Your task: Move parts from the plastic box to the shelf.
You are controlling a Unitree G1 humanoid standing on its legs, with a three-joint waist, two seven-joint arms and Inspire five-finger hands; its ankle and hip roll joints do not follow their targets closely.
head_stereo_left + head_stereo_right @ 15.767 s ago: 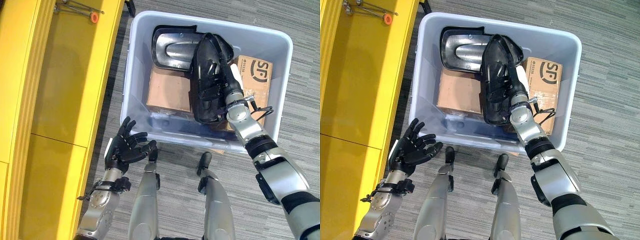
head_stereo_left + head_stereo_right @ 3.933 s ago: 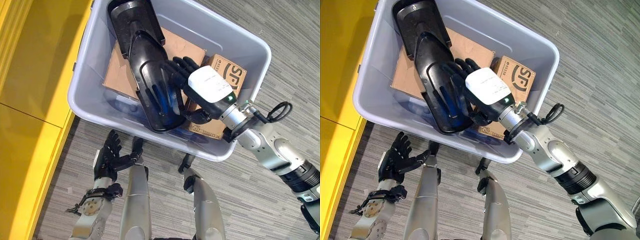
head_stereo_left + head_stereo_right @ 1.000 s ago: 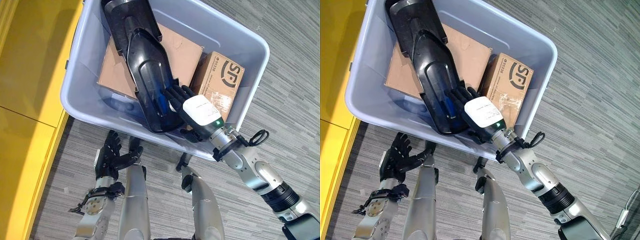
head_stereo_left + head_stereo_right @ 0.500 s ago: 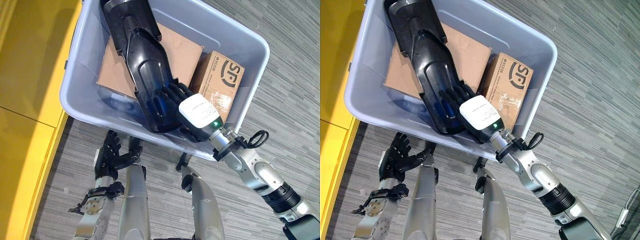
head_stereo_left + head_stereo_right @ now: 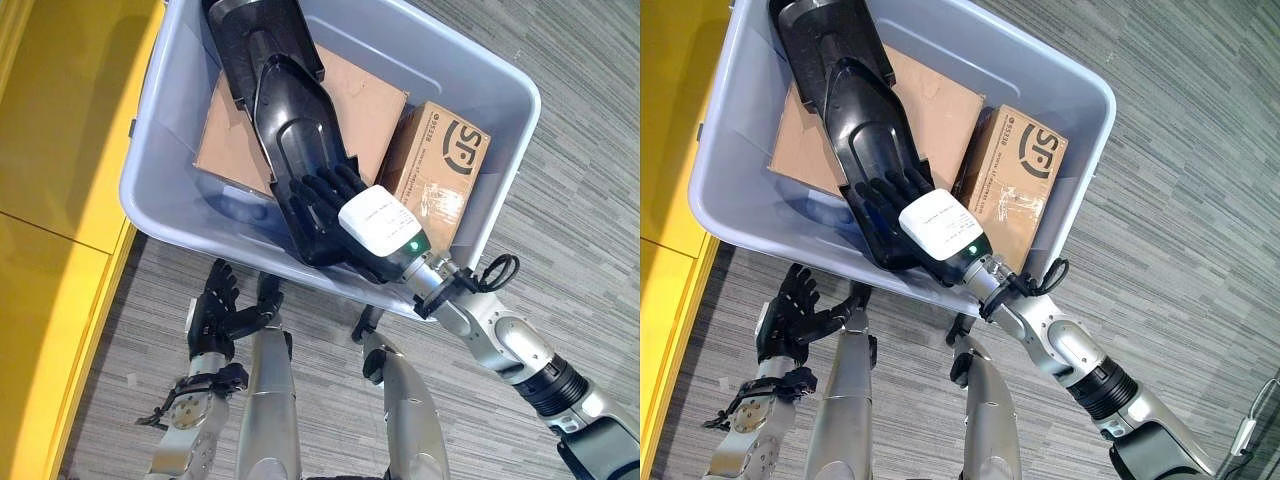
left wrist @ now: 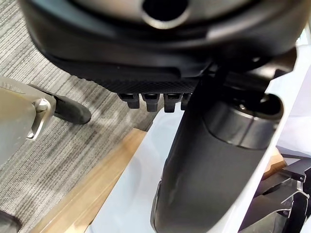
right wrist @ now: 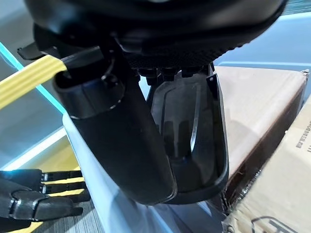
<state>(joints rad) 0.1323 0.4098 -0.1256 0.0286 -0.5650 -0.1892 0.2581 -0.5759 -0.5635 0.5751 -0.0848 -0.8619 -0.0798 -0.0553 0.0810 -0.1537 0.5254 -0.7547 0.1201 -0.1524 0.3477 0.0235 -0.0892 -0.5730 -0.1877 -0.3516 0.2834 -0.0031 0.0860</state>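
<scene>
While my right hand (image 5: 345, 205) reaches into the plastic box (image 5: 505, 95), its fingers hover straight and flat above the lower end of the long black part (image 5: 290, 140), not curled round it. That part leans lengthwise inside the box, running from 11 o'clock down toward 5 o'clock, over a brown cardboard carton (image 5: 365, 100). At 3 o'clock of the part, a printed cardboard carton (image 5: 445, 165) stands against the box wall. My left hand (image 5: 215, 315) hangs at 7 o'clock, outside the box above the grey carpet floor (image 5: 580, 200), fingers spread and loose, holding nothing. A yellow shelf (image 5: 60, 150) runs along 9 o'clock, beside the box.
</scene>
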